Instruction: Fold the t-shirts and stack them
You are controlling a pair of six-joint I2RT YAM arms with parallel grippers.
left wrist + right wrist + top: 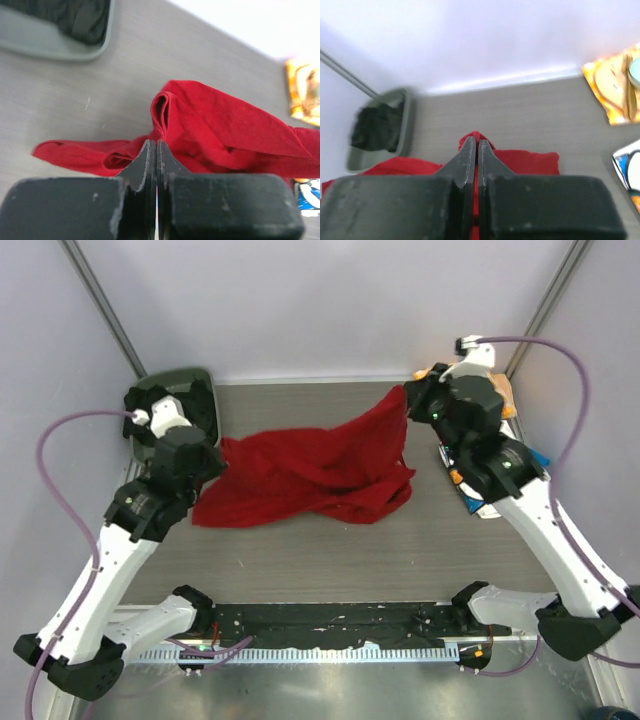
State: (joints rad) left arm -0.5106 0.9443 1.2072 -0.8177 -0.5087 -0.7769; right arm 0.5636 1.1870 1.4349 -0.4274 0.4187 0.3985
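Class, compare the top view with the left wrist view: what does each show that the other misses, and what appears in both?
Only the top view shows both arms, with the right arm gripping a corner of the red t-shirt at the back right. Only the left wrist view shows the left jaws close up, shut on the shirt's bunched edge, with a rolled fold just beyond. Both show the red t-shirt, the grey tray and the table.

text: none legible | labels: none legible | numbers: none legible
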